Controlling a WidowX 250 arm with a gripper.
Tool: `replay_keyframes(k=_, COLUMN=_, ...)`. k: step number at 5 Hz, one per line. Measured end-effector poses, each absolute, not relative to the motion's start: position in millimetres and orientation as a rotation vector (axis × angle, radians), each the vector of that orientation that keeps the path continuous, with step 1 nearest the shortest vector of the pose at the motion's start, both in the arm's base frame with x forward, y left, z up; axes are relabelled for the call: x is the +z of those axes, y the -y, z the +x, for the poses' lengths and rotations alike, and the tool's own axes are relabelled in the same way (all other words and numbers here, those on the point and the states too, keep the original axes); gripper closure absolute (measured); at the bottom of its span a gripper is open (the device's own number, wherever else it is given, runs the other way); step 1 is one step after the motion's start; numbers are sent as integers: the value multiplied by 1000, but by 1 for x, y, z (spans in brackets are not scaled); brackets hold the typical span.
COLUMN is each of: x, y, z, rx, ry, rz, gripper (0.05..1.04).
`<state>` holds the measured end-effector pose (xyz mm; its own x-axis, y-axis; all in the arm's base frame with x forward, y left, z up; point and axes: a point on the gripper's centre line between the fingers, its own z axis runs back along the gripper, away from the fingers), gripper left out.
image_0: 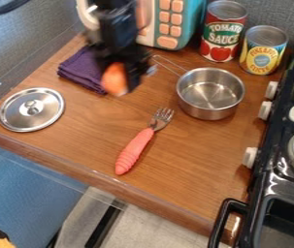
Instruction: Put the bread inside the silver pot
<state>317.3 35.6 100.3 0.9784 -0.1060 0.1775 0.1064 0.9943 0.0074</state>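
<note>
The black gripper [122, 81] hangs at the upper left of the counter, above the wood beside the purple cloth. It is shut on a blurred, rounded orange piece [114, 79], which shows at its lower end; whether this is the bread I cannot tell. To the right of the gripper and apart from it stands the silver pot [210, 93], upright with its open top up. Its thin wire handle points to the upper left, and no food shows inside.
A purple cloth [82, 69] lies left of the gripper, with a round metal lid [31, 110] nearer the left edge. A fork [136, 149] lies mid-counter. Two cans [223, 31] and a toy microwave [170, 24] stand behind; the stove [279, 169] is at right.
</note>
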Motion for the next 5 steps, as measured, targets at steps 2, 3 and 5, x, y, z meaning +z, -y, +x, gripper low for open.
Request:
replay_keyframes(k=2, x=97, y=25, z=367, rx=-148, ry=165, rz=-33, gripper=490)
replay_keyframes(k=3, x=74, y=38, z=381, rx=-162, ry=129, rz=-9, gripper=490)
replay_keyframes(k=5, x=38, y=47, z=387, rx=-182, ry=85, rz=16, gripper=417)
